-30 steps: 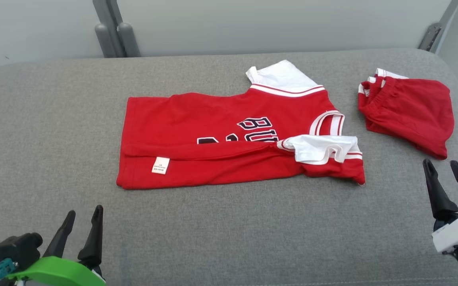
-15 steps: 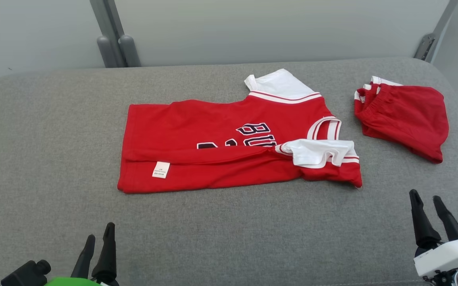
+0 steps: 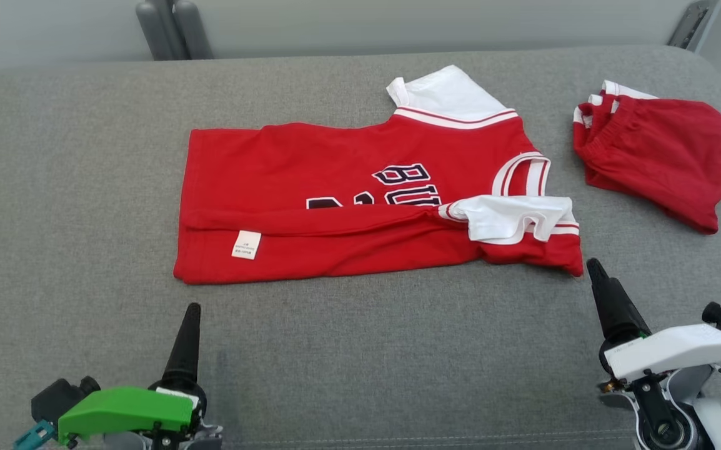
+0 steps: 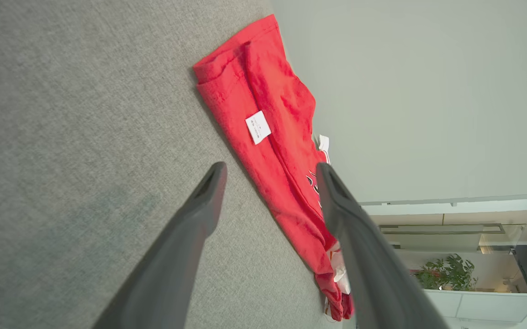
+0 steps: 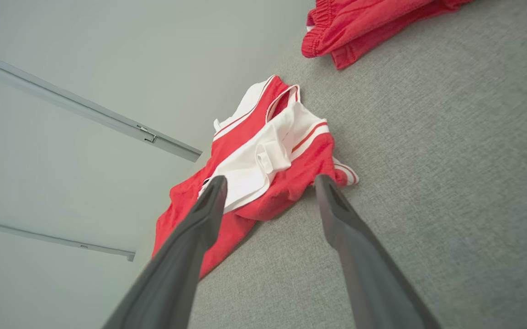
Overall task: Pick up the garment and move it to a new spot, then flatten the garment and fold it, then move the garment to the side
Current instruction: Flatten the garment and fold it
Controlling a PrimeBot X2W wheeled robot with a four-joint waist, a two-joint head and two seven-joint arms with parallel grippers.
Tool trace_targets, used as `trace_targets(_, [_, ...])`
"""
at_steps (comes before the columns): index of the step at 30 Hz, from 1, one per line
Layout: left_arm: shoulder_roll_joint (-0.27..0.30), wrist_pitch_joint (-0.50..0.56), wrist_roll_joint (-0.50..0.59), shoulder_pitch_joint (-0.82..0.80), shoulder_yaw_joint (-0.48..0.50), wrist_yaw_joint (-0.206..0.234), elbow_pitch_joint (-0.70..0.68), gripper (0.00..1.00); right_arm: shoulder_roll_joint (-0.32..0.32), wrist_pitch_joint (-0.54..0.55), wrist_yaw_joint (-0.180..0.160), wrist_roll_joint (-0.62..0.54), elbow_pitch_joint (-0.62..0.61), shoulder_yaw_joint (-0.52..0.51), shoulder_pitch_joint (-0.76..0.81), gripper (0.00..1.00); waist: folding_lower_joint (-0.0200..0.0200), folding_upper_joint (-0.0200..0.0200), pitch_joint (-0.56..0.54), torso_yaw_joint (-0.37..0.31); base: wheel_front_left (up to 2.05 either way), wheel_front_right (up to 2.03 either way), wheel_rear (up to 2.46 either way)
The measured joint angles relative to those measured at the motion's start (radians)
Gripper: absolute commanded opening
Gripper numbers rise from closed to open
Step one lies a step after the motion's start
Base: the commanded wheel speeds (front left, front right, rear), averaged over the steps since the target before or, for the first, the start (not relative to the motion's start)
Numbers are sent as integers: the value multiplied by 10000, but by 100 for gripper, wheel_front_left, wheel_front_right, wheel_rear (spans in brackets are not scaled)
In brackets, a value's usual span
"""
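The red jersey (image 3: 360, 187) lies flat at the middle of the grey cushion (image 3: 73, 156). Its near long edge is folded over, so that a white label (image 3: 246, 244) faces up towards the left end and a white sleeve (image 3: 510, 220) lies rumpled at the right end. A bunched pair of red shorts (image 3: 660, 156) sits apart from it at the far right. The left gripper (image 3: 190, 315) is just near of the jersey's left corner and the right gripper (image 3: 595, 269) just near of its right corner, each with jaws spread, empty and clear of the cloth.
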Motion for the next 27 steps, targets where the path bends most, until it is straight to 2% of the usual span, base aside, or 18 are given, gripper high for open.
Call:
trace_targets(6, [4, 382, -188, -723, 100, 2, 426, 100, 251, 324, -92, 531, 251, -314, -674, 100, 0, 0, 594, 37, 0, 0, 0])
trace_targets(16, [81, 635, -351, -1523, 167, 29, 1225, 100, 364, 520, -169, 729, 746, -489, -1168, 100, 0, 0, 1379, 142, 0, 0, 0])
trace_targets(27, [130, 788, -134, -2063, 23, 29, 1615, 100, 600, 756, -169, 784, 1166, -234, -1190, 100, 0, 0, 1558, 274, 0, 0, 0])
